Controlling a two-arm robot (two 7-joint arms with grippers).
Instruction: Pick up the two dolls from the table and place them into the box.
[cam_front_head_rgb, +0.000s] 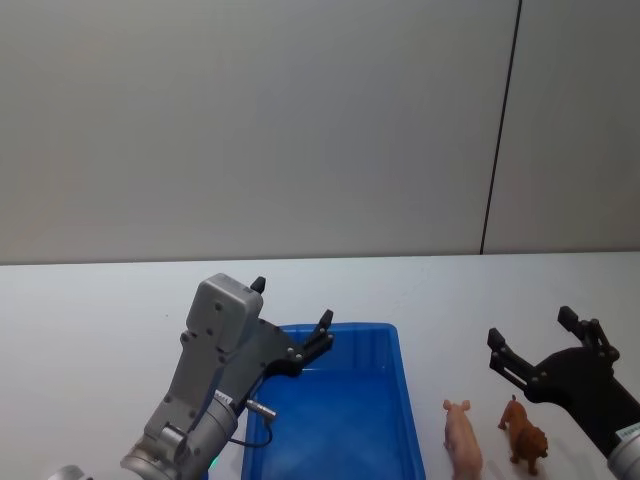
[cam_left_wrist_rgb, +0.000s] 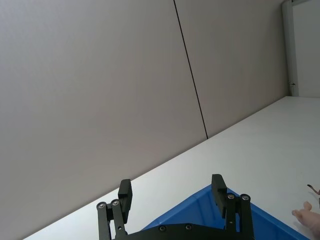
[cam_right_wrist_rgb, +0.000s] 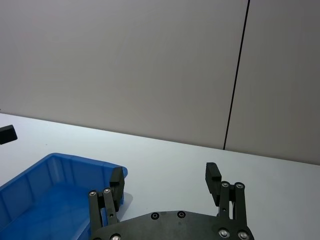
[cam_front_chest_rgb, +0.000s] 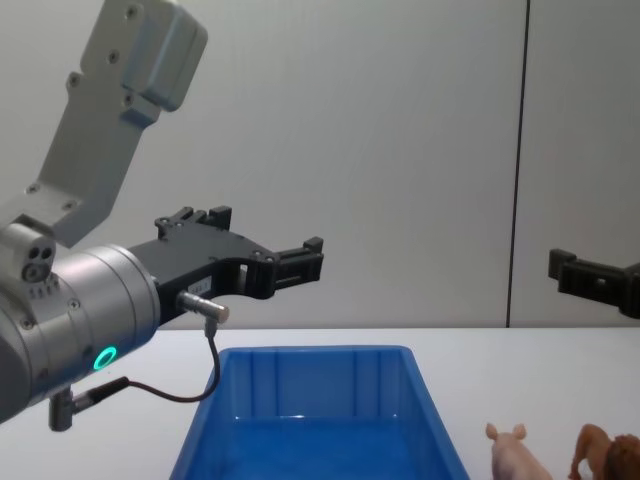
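The two dolls — pig (cam_front_head_rgb: 462, 440) and lion (cam_front_head_rgb: 525, 435) — stand side by side on the table (cam_front_head_rgb: 100, 320), right of the box (cam_front_head_rgb: 340, 410). The right gripper (cam_front_head_rgb: 531, 325) hangs near them, the left gripper (cam_front_head_rgb: 292, 300) above the box, both with jaws apart, empty. Grabbing one might knock over the other.

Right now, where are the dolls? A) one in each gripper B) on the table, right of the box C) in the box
B: pig and lion stand on the table right of the box; left gripper above the box and right gripper near the lion hang open.
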